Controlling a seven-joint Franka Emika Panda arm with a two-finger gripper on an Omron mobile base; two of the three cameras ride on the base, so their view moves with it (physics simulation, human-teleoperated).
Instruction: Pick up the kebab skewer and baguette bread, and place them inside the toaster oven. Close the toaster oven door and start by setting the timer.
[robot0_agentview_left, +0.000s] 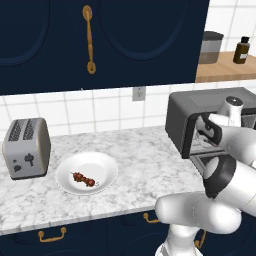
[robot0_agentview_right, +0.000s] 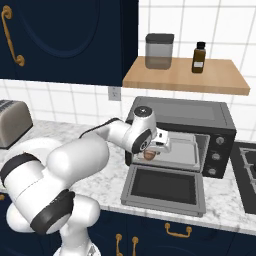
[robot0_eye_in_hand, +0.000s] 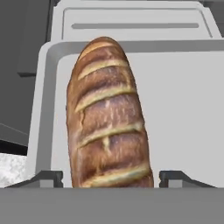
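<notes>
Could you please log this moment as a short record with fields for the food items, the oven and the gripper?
baguette: golden-brown scored baguette bread between the fingers of the gripper, over the grey oven tray
skewer: kebab skewer of dark red meat chunks lying on the white round plate on the marble counter
oven: dark grey boxy toaster oven, its drop-down toaster oven door lying open and flat
gripper: at the oven mouth, whether it grips the bread unclear
nearby: silver slot toaster left of the plate
</notes>
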